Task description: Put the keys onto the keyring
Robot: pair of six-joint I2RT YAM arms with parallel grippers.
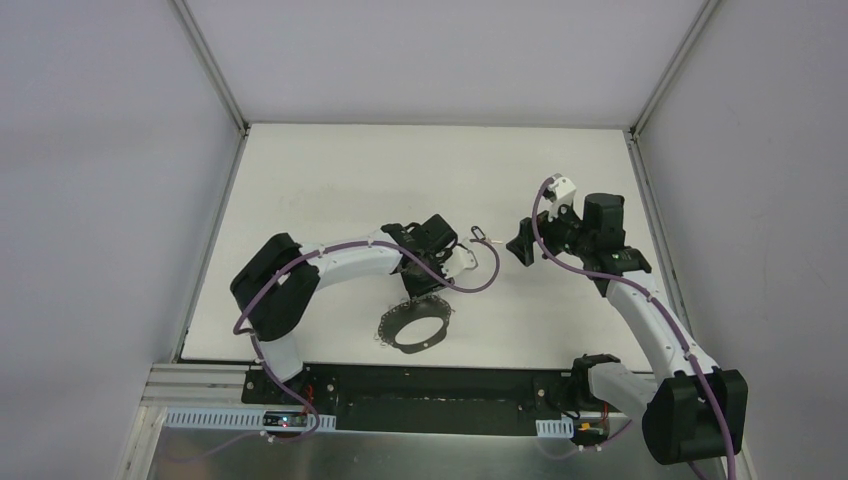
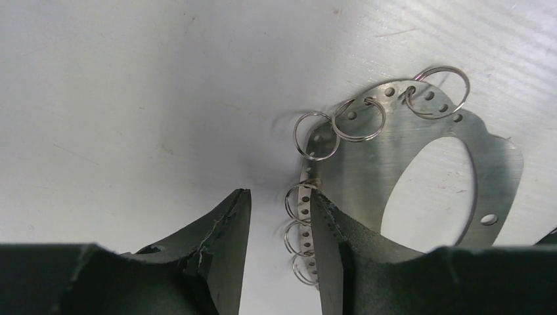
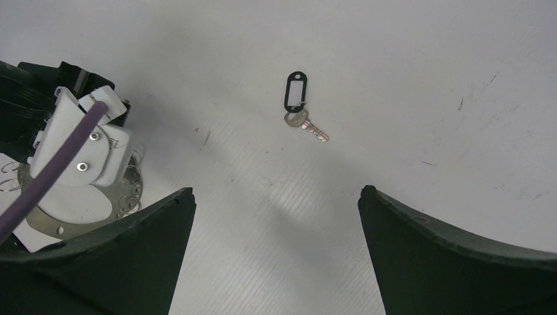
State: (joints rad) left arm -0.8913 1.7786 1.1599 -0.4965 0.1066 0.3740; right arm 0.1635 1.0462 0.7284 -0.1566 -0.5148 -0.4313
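Note:
The keys [image 3: 304, 117] are one small silvery key on a black oval tag, lying on the white table [image 1: 330, 180] ahead of my right gripper [image 3: 276, 190]. That gripper stands wide open with nothing between its fingers. In the top view the keys [image 1: 478, 234] lie between the two grippers, close to my right gripper [image 1: 520, 245]. The keyring [image 2: 394, 151] is a flat grey metal loop with small holes and split rings [image 2: 295, 136] along its rim. My left gripper [image 2: 279, 193] hangs over its left rim, only partly open, with a few split rings in the gap; its right finger [image 2: 328, 249] lies against the rim.
In the top view the keyring [image 1: 415, 328] lies near the table's front edge, just below my left gripper [image 1: 428, 285]. A purple cable [image 1: 480, 280] loops off the left wrist. Grey walls enclose the table on three sides.

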